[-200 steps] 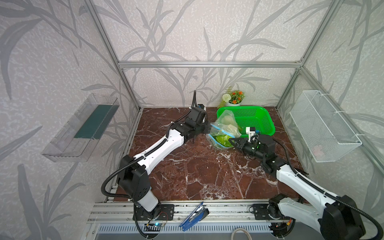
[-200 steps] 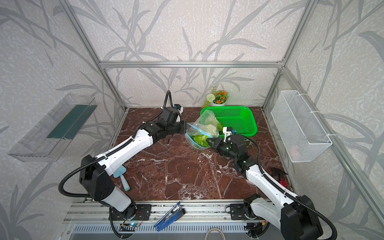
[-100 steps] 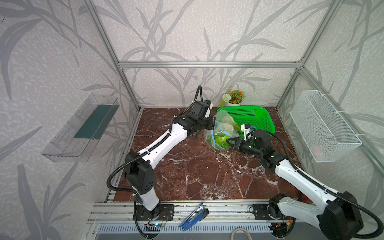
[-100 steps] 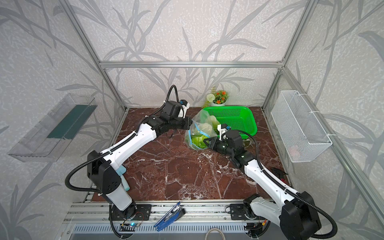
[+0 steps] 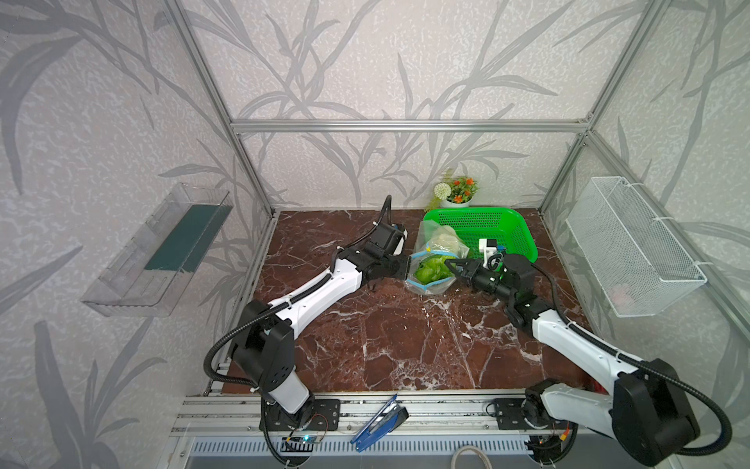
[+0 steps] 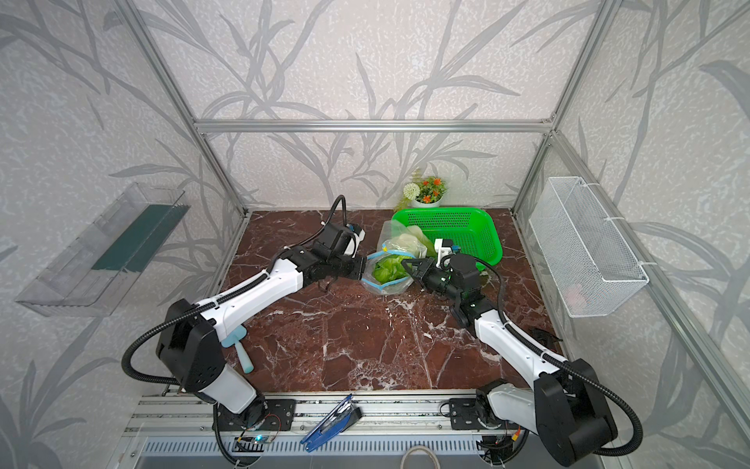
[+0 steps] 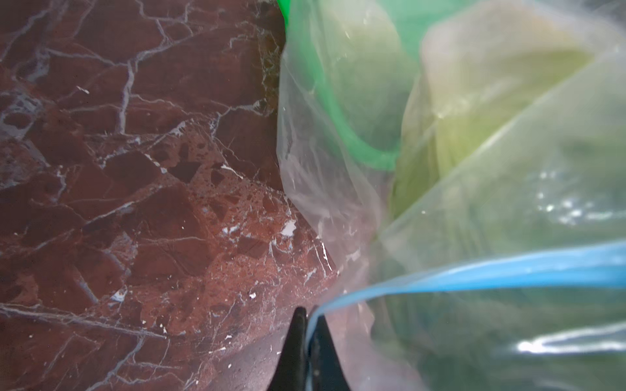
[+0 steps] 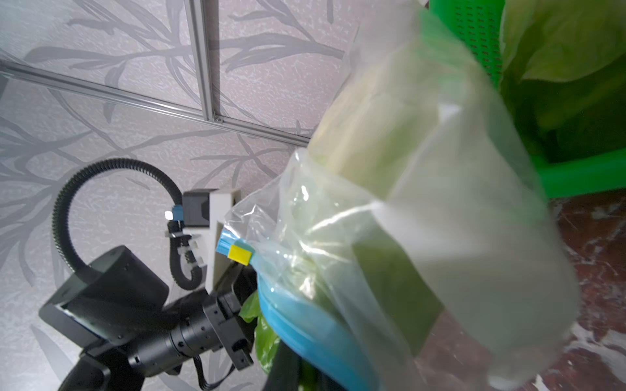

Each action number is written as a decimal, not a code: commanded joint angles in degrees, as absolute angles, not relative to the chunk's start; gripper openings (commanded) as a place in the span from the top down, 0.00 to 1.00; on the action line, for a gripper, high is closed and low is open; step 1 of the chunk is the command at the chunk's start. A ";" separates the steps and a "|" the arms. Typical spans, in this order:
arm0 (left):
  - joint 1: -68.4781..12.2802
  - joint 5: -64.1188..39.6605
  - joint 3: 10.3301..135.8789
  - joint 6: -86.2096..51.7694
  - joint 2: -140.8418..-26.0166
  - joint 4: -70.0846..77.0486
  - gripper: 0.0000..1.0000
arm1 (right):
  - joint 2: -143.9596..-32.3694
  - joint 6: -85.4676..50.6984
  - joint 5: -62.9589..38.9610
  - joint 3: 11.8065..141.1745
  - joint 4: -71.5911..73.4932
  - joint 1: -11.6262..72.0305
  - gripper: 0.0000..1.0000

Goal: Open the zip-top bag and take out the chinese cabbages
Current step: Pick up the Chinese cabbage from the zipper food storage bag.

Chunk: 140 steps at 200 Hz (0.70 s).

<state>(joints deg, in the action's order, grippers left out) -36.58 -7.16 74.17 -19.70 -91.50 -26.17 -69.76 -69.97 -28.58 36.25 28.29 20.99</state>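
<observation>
The zip-top bag (image 5: pixel 436 253) stands tilted on the marble, its closed end leaning on the green basket's near corner. Its blue zip strip (image 5: pixel 426 285) forms an open loop between my grippers. The chinese cabbages are inside: green leaves (image 5: pixel 430 272) show at the mouth and a pale base (image 5: pixel 444 239) points toward the basket. My left gripper (image 5: pixel 408 269) is shut on the strip's left side (image 7: pixel 440 282), pinched between the black fingertips (image 7: pixel 298 325). On the opposite side my right gripper (image 5: pixel 448 266) is shut on the strip (image 8: pixel 305 325). The yellow slider (image 8: pixel 241 254) sits at the strip's end.
A green perforated basket (image 5: pixel 507 227) stands at the back right, with a small potted plant (image 5: pixel 456 191) behind it. A white wire basket (image 5: pixel 633 251) hangs on the right wall, a clear shelf (image 5: pixel 162 251) on the left. A light-blue brush (image 6: pixel 243 353) lies beside the left arm.
Both grippers kept hold of the zip edges. The left one moved lower, and the bag stayed in about the same place.
</observation>
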 commanded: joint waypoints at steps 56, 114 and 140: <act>-40.43 0.25 61.03 -22.29 -83.14 -14.18 1.00 | -81.44 -91.56 -30.79 37.18 63.62 20.26 1.00; -40.51 9.59 58.43 -22.06 -86.99 -11.19 1.00 | -73.62 -86.25 -32.45 38.92 52.27 20.92 1.00; -40.43 11.85 58.84 -23.71 -88.39 -9.73 1.00 | -71.57 -86.73 -33.79 39.29 50.45 20.92 1.00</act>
